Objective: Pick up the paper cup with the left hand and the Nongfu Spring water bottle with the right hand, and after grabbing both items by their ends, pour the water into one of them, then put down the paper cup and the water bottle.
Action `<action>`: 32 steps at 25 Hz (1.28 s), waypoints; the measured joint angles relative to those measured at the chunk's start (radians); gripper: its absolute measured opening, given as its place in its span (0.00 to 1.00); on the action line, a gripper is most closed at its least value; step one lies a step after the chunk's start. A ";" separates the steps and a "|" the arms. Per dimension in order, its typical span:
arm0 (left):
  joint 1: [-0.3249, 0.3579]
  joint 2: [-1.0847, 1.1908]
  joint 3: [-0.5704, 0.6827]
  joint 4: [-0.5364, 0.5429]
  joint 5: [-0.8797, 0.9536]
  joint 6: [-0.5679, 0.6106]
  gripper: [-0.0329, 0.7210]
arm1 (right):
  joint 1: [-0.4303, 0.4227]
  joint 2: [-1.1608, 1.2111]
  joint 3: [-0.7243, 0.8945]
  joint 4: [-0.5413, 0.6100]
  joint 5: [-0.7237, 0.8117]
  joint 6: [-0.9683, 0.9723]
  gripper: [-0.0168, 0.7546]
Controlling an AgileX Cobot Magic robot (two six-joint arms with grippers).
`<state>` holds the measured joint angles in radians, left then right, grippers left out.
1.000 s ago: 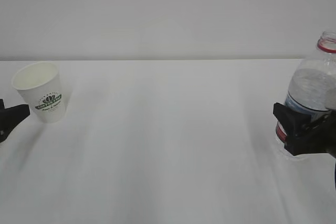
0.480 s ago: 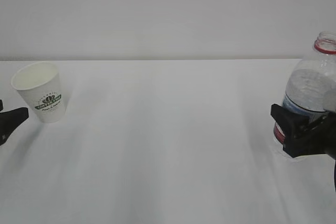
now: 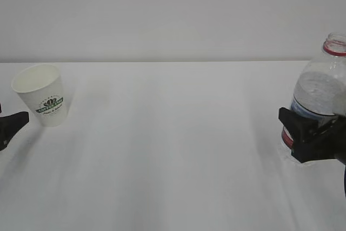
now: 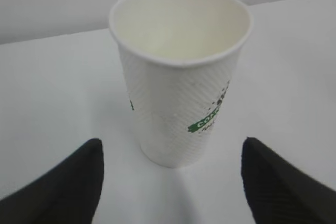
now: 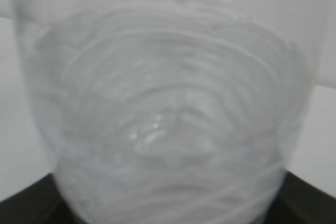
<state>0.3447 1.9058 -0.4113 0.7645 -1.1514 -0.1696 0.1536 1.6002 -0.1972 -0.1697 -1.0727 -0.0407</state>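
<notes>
White tabletop (image 3: 173, 150), plain pale wall behind. Small white tapered paper cup (image 3: 40, 94) with a dark green leaf logo stands upright at far left, mouth open, cream inside, looks empty in the left wrist view. Clear ribbed plastic Nongfu Spring water bottle (image 3: 319, 112) with red neck ring stands upright at far right, uncapped as far as can be seen, partly filled with clear water (image 5: 168, 124).

Left hand (image 4: 170, 182), black two-fingered gripper: fingers (image 4: 68, 182) spread wide, still short of the cup, apart from it, holding nothing. In the exterior view only one dark fingertip shows, just beside the cup.

Right hand (image 3: 308, 136), black gripper on a thick arm: jaws set around the bottle's lower body, close against it. Looks like a grip, with the bottle filling the right wrist view.

Step in hand, by my reading: grasping stage. Bottle side appears secured; cup side not yet taken.

Next move calls for the left hand to advance until the cup sits between the fingers, then close gently. Thin paper wall, easily crushed or tipped.
</notes>
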 joint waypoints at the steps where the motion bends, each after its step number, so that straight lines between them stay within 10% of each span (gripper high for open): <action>1: -0.007 0.012 0.000 -0.013 0.000 0.000 0.84 | 0.000 0.000 0.000 0.000 0.000 0.000 0.69; 32: -0.093 0.184 -0.151 -0.091 0.000 0.005 0.88 | 0.000 0.000 0.000 -0.003 -0.001 0.000 0.69</action>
<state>0.2514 2.0897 -0.5624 0.6739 -1.1514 -0.1650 0.1536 1.6002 -0.1972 -0.1723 -1.0734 -0.0407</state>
